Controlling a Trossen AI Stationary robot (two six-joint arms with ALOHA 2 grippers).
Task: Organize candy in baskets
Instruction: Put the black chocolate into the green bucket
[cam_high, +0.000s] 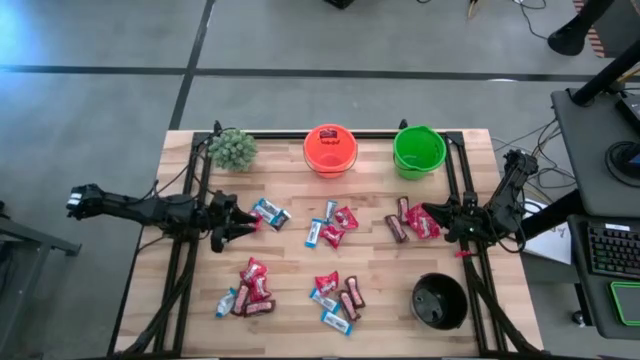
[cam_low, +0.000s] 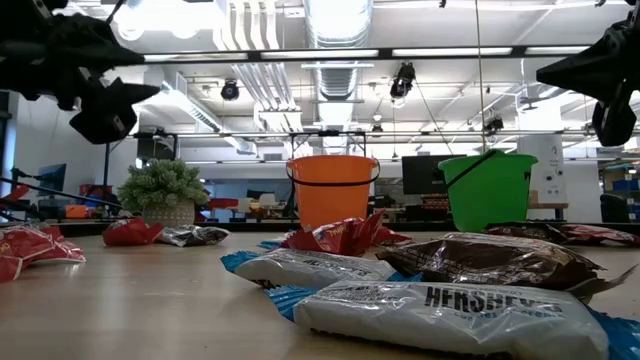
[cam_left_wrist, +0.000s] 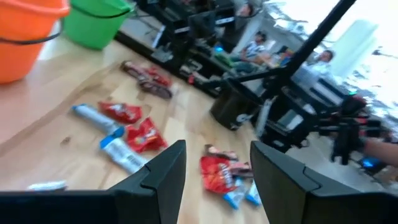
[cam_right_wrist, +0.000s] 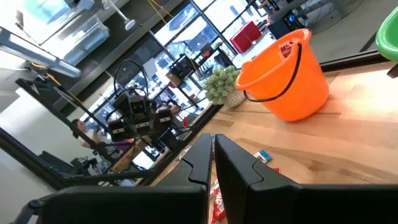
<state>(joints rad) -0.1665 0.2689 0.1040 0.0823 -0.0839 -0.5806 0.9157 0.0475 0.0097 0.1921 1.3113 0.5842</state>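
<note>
Meanwhile left gripper (cam_high: 243, 224) jaws gape empty, right gripper (cam_high: 428, 212) jaws pinched, above crinkly candy (cam_high: 338, 225).

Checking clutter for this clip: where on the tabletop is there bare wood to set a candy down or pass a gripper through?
Bare wood: the near left corner, beside the candy pile; the strip between the potted plant and orange basket; and the gap between the bottom-centre pile and black basket. Crowded: the middle row, from the left gripper to the right gripper.
</note>
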